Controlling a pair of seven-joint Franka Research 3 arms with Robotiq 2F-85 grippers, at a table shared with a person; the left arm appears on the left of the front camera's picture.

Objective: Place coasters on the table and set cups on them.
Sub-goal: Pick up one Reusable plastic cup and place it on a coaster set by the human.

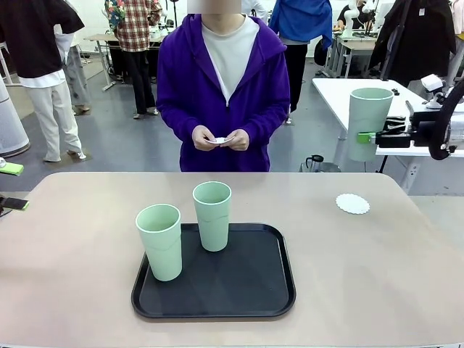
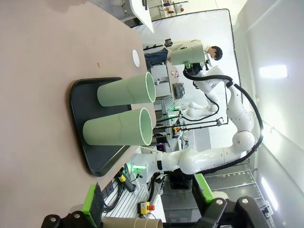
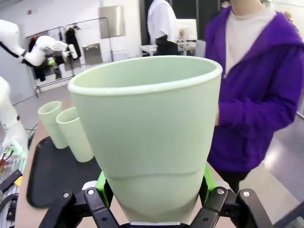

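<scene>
Three cups can be counted. Two stand upright on the black tray [image 1: 254, 290], one [image 1: 159, 241] at its near left and one [image 1: 212, 215] just behind it to the right. The third cup [image 1: 370, 116] is high in the air at the far right side of the table [image 1: 362, 275]. The right gripper [image 1: 368, 136] has its two fingers closed on the lower part of this cup and holds it upright, probably so that it can go down straight on its base. One coaster [image 1: 352, 204] lies flat on the table, lower than the lifted cup and near it, so I judge it is the place meant for that cup. The person's hands [image 1: 221, 138] pinch something small and white; it looks like more coasters, but how many I cannot tell. The left gripper [image 1: 22, 186] hangs at the table's left edge, fingers wide apart with nothing between them.
</scene>
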